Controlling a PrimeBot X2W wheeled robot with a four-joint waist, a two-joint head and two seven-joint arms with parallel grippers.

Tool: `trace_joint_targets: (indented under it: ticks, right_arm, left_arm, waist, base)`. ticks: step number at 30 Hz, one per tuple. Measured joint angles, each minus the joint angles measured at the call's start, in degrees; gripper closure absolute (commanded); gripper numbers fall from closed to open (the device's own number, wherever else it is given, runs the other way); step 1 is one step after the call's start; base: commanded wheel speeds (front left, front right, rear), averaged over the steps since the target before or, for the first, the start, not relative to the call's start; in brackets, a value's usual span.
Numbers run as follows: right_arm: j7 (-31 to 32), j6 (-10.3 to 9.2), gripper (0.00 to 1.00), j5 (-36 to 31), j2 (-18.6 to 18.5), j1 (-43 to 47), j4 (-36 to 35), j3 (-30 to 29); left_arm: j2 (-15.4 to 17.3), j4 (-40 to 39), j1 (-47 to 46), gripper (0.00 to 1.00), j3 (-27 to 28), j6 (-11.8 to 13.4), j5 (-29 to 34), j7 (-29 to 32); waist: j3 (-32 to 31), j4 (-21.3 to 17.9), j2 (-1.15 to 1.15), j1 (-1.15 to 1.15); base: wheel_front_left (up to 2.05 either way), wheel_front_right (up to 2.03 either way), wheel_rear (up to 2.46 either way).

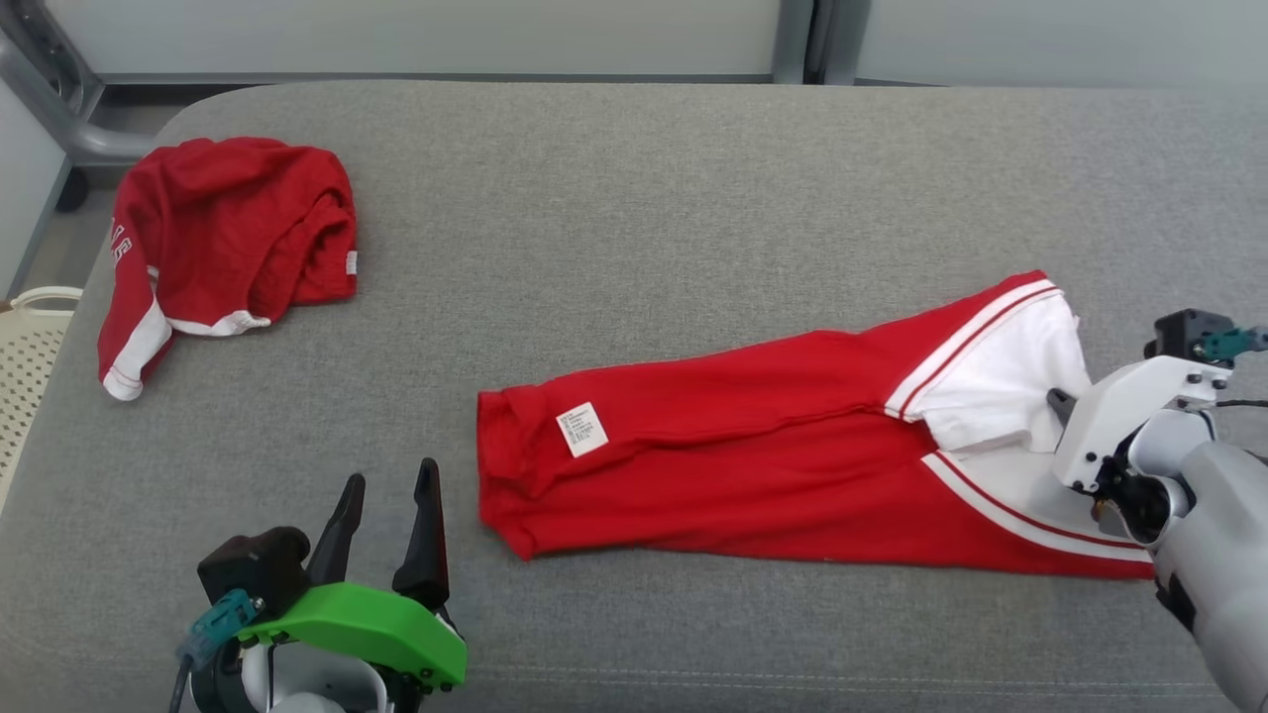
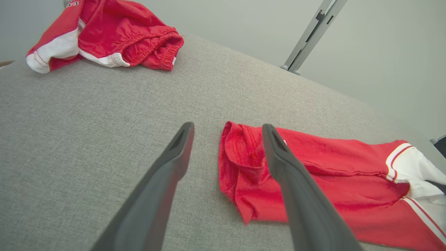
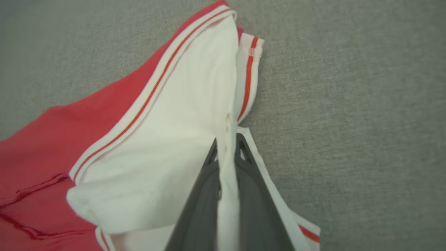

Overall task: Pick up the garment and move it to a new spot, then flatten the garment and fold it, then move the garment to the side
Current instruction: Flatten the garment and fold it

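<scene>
Green-cased L gripper (image 1: pixel 389 475) gapes wide, empty, just beside the red hem of the garment (image 1: pixel 753 465) lying on the grey pad (image 1: pixel 634 178); R gripper (image 3: pixel 226 146) is nipped shut on its white end. Step, prob.: flatten/fold; next you'd need L on that hem. Crumpled red heap (image 1: pixel 228 238) lies far left.

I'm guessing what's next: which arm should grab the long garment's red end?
Left, probably. The left gripper is open beside the garment's red end; the right gripper is shut on its white end.

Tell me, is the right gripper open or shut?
Shut on the garment: the right wrist view shows the right gripper pinching a fold of the white fabric between its two fingers.
</scene>
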Motion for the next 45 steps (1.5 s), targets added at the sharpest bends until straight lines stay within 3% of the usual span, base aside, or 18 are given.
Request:
trace_joint_targets:
  ticks: [9, 17, 23, 30, 37, 45]
  right_arm:
    - [0.6, 0.00, 1.00, 0.2, -6.7, -0.8, -1.4, -1.3]
    - [1.0, -0.01, 1.00, -0.6, -10.4, -2.1, -2.3, -2.9]
    - [2.2, -0.02, 1.00, -0.4, -8.7, -2.2, -5.9, -3.3]
    - [5.5, -0.04, 1.00, 0.3, -6.6, -0.6, -15.6, -1.9]
    - [10.7, -0.07, 1.00, -0.2, -3.7, 2.4, -25.9, 0.0]
    - [17.3, -0.07, 1.00, -3.0, 2.4, 6.9, -35.5, 1.5]
  left_arm:
    - [0.3, -1.3, 0.4, 0.00, -0.3, 0.0, 0.0, 0.3]
    - [0.4, -2.8, 0.4, 0.00, -0.1, 0.0, -0.5, 0.4]
    - [0.3, -3.1, 0.6, 0.00, 0.0, 0.0, -1.1, 0.5]
    - [0.2, -3.1, 0.7, 0.00, 0.5, 0.0, -1.6, 0.3]
    - [0.1, -3.1, 1.0, 0.00, 1.2, -0.5, -2.5, -0.3]
    - [-0.5, -2.7, 1.5, 0.00, 1.4, -1.0, -2.9, -0.8]
  waist:
    - [-0.9, -3.8, 0.00, 0.00]
    - [-1.2, -7.6, 0.00, 0.00]
    - [-1.5, -9.8, 0.00, 0.00]
    - [-2.2, -10.6, 0.00, 0.00]
    - [-2.8, -9.6, 0.00, 0.00]
    - [-3.8, -7.3, 0.00, 0.00]
  base:
    - [0.00, 0.00, 0.00]
    - [0.00, 0.00, 0.00]
    - [0.00, 0.00, 0.00]
    - [0.00, 0.00, 0.00]
    - [0.00, 0.00, 0.00]
    - [0.00, 0.00, 0.00]
